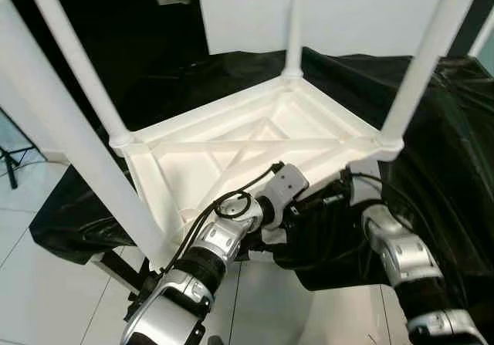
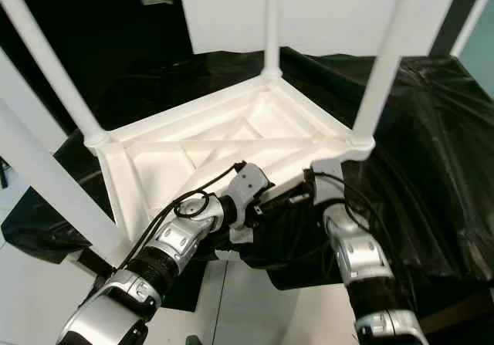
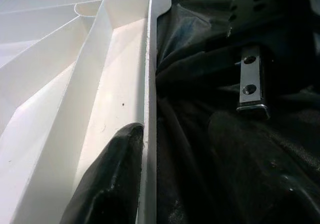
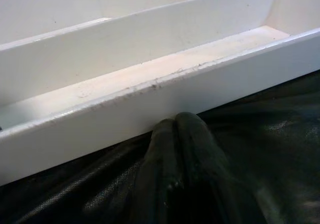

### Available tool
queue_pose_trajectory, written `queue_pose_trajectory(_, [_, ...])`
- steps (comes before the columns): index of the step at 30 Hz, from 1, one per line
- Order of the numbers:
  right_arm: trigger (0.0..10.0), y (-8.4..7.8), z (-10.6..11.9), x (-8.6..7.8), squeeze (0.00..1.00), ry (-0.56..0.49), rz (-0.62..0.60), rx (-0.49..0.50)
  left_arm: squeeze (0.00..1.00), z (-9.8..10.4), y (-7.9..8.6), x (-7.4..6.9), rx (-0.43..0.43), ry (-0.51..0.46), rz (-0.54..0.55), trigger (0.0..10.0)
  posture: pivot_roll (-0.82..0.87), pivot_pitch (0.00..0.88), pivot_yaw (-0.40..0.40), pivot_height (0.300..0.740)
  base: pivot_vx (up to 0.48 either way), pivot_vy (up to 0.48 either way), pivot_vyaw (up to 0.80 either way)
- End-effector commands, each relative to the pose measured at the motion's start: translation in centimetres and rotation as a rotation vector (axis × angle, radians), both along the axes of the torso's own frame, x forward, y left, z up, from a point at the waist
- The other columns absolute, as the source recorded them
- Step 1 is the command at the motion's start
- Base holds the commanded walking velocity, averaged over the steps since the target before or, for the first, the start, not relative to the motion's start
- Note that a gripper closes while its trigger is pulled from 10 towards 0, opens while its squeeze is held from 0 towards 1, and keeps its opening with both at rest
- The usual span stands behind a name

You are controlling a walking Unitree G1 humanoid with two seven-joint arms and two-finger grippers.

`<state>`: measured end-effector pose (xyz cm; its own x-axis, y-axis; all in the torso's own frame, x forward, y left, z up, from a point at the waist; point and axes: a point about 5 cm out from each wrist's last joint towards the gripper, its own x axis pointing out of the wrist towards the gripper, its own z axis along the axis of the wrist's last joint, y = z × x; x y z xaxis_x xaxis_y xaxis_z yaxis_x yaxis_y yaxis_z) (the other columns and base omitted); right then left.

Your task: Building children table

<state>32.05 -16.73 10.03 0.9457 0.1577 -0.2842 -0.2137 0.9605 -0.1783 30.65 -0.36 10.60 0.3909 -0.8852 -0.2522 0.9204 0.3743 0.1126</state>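
A white children's table [image 1: 231, 121] lies upside down on a black cloth [image 1: 440, 175], its legs [image 1: 424, 59] pointing up. Both grippers are at its near rim. My left gripper [image 3: 149, 184] is open astride the rim wall [image 3: 150, 83]: one black finger [image 3: 112, 179] lies inside the wall, while the other is lost in the dark cloth outside. My right gripper [image 4: 179, 126] is shut, its fingertips together and pressed against the outside of the rim [image 4: 150, 103], low by the cloth. In the eye views the two wrists [image 1: 285, 184] [image 1: 363, 177] meet under that near edge.
The near-left leg [image 1: 77, 160] rises close in front of my left arm. The black cloth drapes over a low support and hangs down at the front. White floor tiles [image 1: 46, 283] lie below. A white panel [image 1: 347, 13] and a dark doorway [image 1: 147, 21] are behind.
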Motion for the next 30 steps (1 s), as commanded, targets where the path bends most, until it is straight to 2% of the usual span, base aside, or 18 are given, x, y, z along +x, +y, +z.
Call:
queue_pose_trajectory(1, [10.0, 0.1, 1.4, 1.6, 0.0, -0.067, 0.007, -0.02, 0.0, -2.5, -2.2, -3.0, 0.042, 0.095, -0.179, 10.0, -0.09, 0.0, 0.058, 0.74, 0.0, 0.0, 0.0])
queue_pose_trajectory(4, [10.0, -0.3, 1.6, 2.4, 0.0, -0.081, 0.002, -0.032, 0.0, -2.1, -2.6, -3.1, 0.024, 0.049, -0.203, 10.0, -0.09, 0.0, 0.06, 0.74, 0.0, 0.0, 0.0])
queue_pose_trajectory(5, [10.0, -1.1, 2.0, 3.2, 0.0, -0.094, -0.029, -0.051, 0.0, -0.5, -3.3, -3.0, -0.091, -0.017, -0.193, 10.0, -0.08, 0.0, 0.07, 0.74, 0.0, 0.0, 0.0])
queue_pose_trajectory(6, [10.0, -1.1, 2.0, 3.2, 0.0, -0.094, -0.029, -0.051, 0.0, -0.5, -3.3, -3.0, -0.091, -0.017, -0.193, 10.0, -0.08, 0.0, 0.07, 0.74, 0.0, 0.0, 0.0])
queue_pose_trajectory(8, [10.0, -2.3, 2.6, 4.2, 0.0, -0.115, -0.081, -0.067, 0.0, 2.1, -3.8, -2.8, -0.269, -0.094, -0.17, 10.0, -0.08, 0.001, 0.074, 0.74, 0.0, 0.0, 0.0])
queue_pose_trajectory(9, [10.0, -2.3, 2.6, 4.2, 0.0, -0.115, -0.081, -0.067, 0.0, 2.1, -3.8, -2.8, -0.269, -0.094, -0.17, 10.0, -0.08, 0.001, 0.074, 0.74, 0.0, 0.0, 0.0])
queue_pose_trajectory(10, [10.0, -2.9, 3.1, 4.6, 0.0, -0.132, -0.118, -0.073, 0.0, 3.6, -3.8, -2.7, -0.375, -0.129, -0.16, 10.0, -0.07, 0.002, 0.077, 0.74, 0.0, 0.0, 0.0])
queue_pose_trajectory(11, [10.0, -2.9, 3.1, 4.6, 0.0, -0.132, -0.118, -0.073, 0.0, 3.6, -3.8, -2.7, -0.375, -0.129, -0.16, 10.0, -0.07, 0.002, 0.077, 0.74, 0.0, 0.0, 0.0])
queue_pose_trajectory(13, [10.0, -3.6, 3.7, 5.1, 0.0, -0.162, -0.168, -0.068, 0.0, 5.4, -3.4, -2.6, -0.508, -0.163, -0.148, 10.0, -0.07, 0.003, 0.078, 0.74, 0.0, 0.0, 0.0])
queue_pose_trajectory(14, [10.0, -3.6, 3.7, 5.1, 0.0, -0.162, -0.168, -0.068, 0.0, 5.4, -3.4, -2.6, -0.508, -0.163, -0.148, 10.0, -0.07, 0.003, 0.078, 0.74, 0.0, 0.0, 0.0])
queue_pose_trajectory(16, [10.0, -3.2, 3.9, 5.1, 0.0, -0.185, -0.172, -0.058, 0.0, 6.4, -2.6, -2.5, -0.596, -0.189, -0.12, 10.0, -0.07, 0.003, 0.076, 0.74, 0.0, 0.0, 0.0])
queue_pose_trajectory(20, [10.0, -2.9, 3.8, 5.1, 0.0, -0.19, -0.165, -0.055, 0.0, 6.7, -2.3, -2.4, -0.621, -0.195, -0.108, 10.0, -0.07, 0.003, 0.076, 0.74, 0.0, 0.0, 0.0])
queue_pose_trajectory(22, [10.0, -1.1, 2.9, 4.3, 0.0, -0.207, -0.13, -0.044, 0.0, 6.9, -1.2, -2.1, -0.67, -0.173, -0.066, 10.0, -0.06, 0.002, 0.07, 0.74, 0.0, 0.0, 0.0])
queue_pose_trajectory(24, [10.0, 0.1, 2.2, 3.4, 0.0, -0.215, -0.122, -0.027, 0.0, 6.2, -0.3, -1.9, -0.656, -0.14, -0.042, 10.0, -0.06, 0.002, 0.07, 0.74, 0.0, 0.0, 0.0])
queue_pose_trajectory(26, [10.0, 0.1, 2.2, 3.4, 0.0, -0.215, -0.122, -0.027, 0.0, 6.2, -0.3, -1.9, -0.656, -0.14, -0.042, 10.0, -0.06, 0.002, 0.07, 0.74, 0.0, 0.0, 0.0])
queue_pose_trajectory(28, [10.0, 1.9, 1.6, 2.3, 0.0, -0.21, -0.09, 0.022, 0.0, 4.3, 0.7, -1.5, -0.577, -0.108, 0.002, 10.0, -0.07, 0.001, 0.073, 0.74, 0.0, 0.0, 0.0])
queue_pose_trajectory(30, [10.0, 1.9, 1.6, 2.3, 0.0, -0.21, -0.09, 0.022, 0.0, 4.3, 0.7, -1.5, -0.577, -0.108, 0.002, 10.0, -0.07, 0.001, 0.073, 0.74, 0.0, 0.0, 0.0])
